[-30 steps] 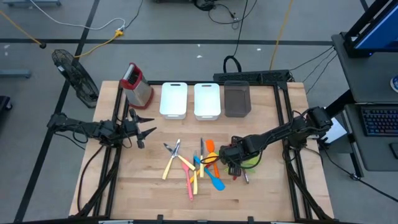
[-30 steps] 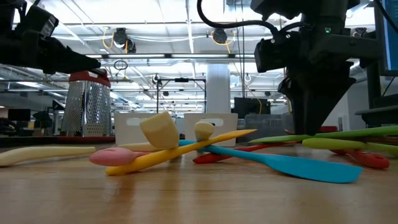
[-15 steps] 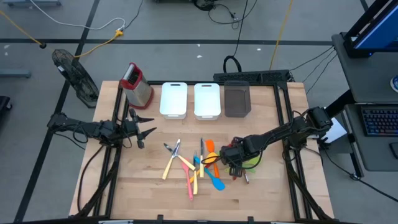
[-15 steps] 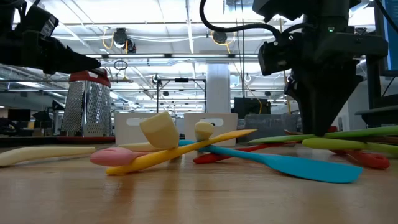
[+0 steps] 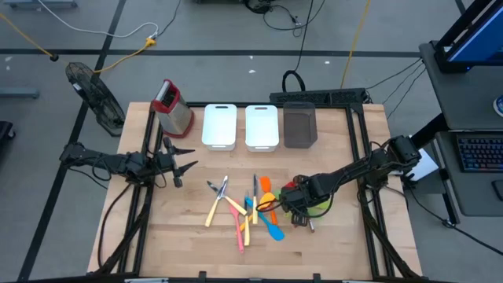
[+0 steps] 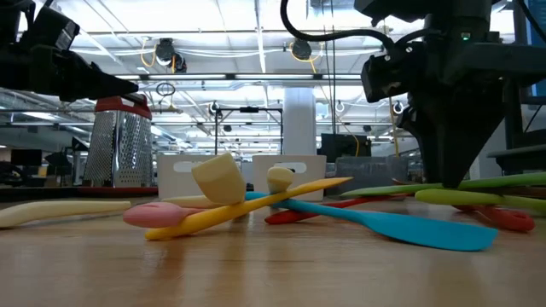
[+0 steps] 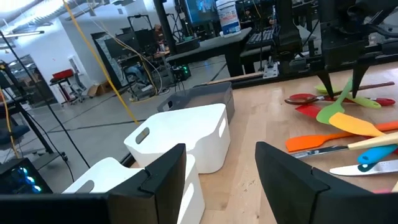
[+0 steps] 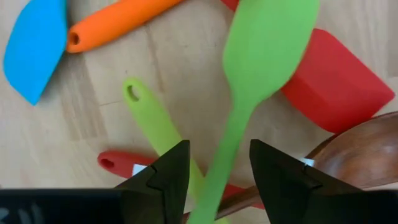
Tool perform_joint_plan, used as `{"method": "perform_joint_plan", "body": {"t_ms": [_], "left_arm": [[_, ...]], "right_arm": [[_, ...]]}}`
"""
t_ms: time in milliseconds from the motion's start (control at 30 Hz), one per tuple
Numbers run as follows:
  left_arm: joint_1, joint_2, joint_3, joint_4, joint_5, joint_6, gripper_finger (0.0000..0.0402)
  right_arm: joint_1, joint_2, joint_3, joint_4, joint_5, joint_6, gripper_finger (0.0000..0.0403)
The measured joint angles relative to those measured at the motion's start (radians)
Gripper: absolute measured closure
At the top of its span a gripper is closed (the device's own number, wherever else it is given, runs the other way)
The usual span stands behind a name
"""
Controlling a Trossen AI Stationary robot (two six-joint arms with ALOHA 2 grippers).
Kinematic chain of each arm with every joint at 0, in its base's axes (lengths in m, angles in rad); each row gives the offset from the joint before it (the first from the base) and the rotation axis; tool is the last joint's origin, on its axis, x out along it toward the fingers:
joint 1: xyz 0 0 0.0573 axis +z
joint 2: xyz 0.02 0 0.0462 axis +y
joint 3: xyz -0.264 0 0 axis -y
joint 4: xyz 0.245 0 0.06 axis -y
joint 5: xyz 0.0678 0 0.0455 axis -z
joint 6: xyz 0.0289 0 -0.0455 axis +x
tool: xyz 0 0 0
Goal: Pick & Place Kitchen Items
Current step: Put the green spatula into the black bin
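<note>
The kitchen items lie in a loose pile (image 5: pixel 244 208) on the wooden table (image 5: pixel 196 251): a blue spatula (image 8: pixel 34 50), an orange handle (image 8: pixel 118 22), a red spatula (image 8: pixel 336 81), a wooden spoon (image 8: pixel 354 149) and a green spoon (image 8: pixel 267 43). My right gripper (image 8: pixel 219 144) points down over the pile's right end (image 6: pixel 450 181). It is open, with one finger on each side of the green spoon's handle (image 8: pixel 227 162). I cannot tell whether a finger touches the handle. My left gripper (image 5: pixel 189 157) waits open and level at the table's left edge, holding nothing.
Two white bins (image 5: pixel 219 126) (image 5: pixel 262 126) and a dark bin (image 5: pixel 299 126) stand in a row along the far edge. A red-topped metal grater (image 5: pixel 174 110) stands at the far left. A second green utensil (image 8: pixel 149 118) lies beside the spoon.
My right gripper has shifted a little above the pile and stays pointing down. The utensils lie as before.
</note>
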Motion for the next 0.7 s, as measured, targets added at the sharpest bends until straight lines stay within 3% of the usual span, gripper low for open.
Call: {"method": "perform_joint_plan", "body": {"t_ms": [700], "left_arm": [[0.000, 0.000, 0.000, 0.000, 0.000, 0.000, 0.0201]], "right_arm": [[0.000, 0.000, -0.075, 0.069, 0.046, 0.074, 0.0259]]}}
